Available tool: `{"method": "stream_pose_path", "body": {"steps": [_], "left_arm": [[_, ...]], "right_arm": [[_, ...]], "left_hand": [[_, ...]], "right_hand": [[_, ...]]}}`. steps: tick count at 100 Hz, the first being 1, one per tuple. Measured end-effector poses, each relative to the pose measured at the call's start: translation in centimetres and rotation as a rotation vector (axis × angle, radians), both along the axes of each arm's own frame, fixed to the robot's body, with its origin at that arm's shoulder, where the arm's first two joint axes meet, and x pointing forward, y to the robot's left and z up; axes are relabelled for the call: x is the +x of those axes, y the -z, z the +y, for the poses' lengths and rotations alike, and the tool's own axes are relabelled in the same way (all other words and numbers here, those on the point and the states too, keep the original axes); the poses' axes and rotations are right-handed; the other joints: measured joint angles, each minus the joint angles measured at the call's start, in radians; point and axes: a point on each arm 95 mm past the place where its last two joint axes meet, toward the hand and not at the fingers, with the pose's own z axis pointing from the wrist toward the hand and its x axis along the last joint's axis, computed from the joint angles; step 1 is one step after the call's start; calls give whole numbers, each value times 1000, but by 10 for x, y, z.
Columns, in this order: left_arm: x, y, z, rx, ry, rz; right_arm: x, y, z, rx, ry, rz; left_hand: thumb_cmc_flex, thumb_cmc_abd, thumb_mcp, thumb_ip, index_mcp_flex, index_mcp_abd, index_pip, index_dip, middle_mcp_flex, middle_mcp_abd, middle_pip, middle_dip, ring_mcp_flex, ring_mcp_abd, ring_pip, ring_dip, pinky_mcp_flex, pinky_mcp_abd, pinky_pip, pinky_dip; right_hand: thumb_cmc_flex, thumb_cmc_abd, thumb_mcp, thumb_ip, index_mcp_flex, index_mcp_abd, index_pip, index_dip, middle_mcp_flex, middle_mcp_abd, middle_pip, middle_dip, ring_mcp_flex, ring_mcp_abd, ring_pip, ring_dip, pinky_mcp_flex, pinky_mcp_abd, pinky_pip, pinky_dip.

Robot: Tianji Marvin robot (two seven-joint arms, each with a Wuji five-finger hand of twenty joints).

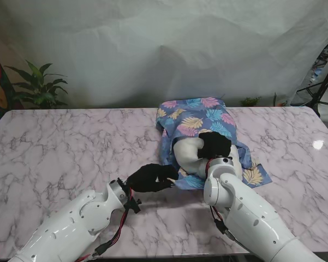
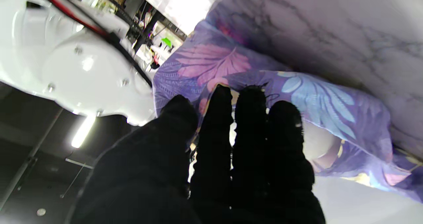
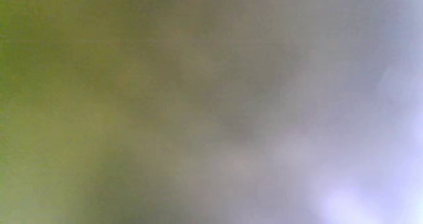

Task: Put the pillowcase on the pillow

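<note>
Lying mid-table on pink-veined marble tabletop (image 1: 71, 147): purple leaf-print fabric pillowcase (image 1: 196, 117), white soft pillow (image 1: 188, 153) half inside. Black-gloved left hand (image 1: 150, 177) pinching the pillowcase's near edge. Black-gloved right hand (image 1: 214, 145) pressed onto the pillow; grip impossible to tell.

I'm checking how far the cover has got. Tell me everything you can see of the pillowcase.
The pillowcase is thin purple-blue fabric printed with pink, yellow and blue leaves. It lies crumpled on the marble table, its open end nearer to me, partly over the white pillow. The left hand touches its near edge; the right hand is pressed onto the pillow at the opening, whether gripping it I can't tell.
</note>
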Motion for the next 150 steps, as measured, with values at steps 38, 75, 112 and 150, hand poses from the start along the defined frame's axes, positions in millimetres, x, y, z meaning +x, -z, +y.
{"method": "stream_pose_path", "body": {"steps": [38,75,112,150], "left_arm": [[-10,-15,-4,-131,-40,13],[-31,3,-15,-144,193,171],[-1,-14,12,174,128,119],[48,-39,51,337,-318,89]], "right_arm": [[2,26,-5,-64,-135,57],[11,24,-18,-62,-92,42],[-10,28,-23,-45,-161,55],[-25,29,-30,-55,-178,45]], "left_hand": [[0,-16,3,0,12,2,-9,0,10,15,11,2,10,10,0,2,9,9,0,0],[20,-26,-25,0,22,10,-15,14,5,54,-28,1,6,28,-3,4,13,23,0,13],[-318,41,4,87,-63,-78,-431,-414,-713,-15,-219,-289,-580,-14,-339,-115,-445,-69,-348,100],[-291,232,-507,140,-166,64,-636,-485,-789,27,-292,-321,-636,37,-425,-173,-481,-35,-526,50]], "right_hand": [[-2,11,9,0,-1,0,24,13,1,2,43,0,5,0,126,1,8,0,250,1],[-2,11,9,0,-1,-1,25,13,1,2,55,-11,5,-1,175,1,13,-10,281,1],[-2,11,9,0,-1,-1,25,13,1,2,56,-13,5,-1,175,1,13,-10,281,1],[-2,12,9,0,-1,-1,25,14,1,2,57,-14,5,-1,175,1,13,-10,282,1]]}}
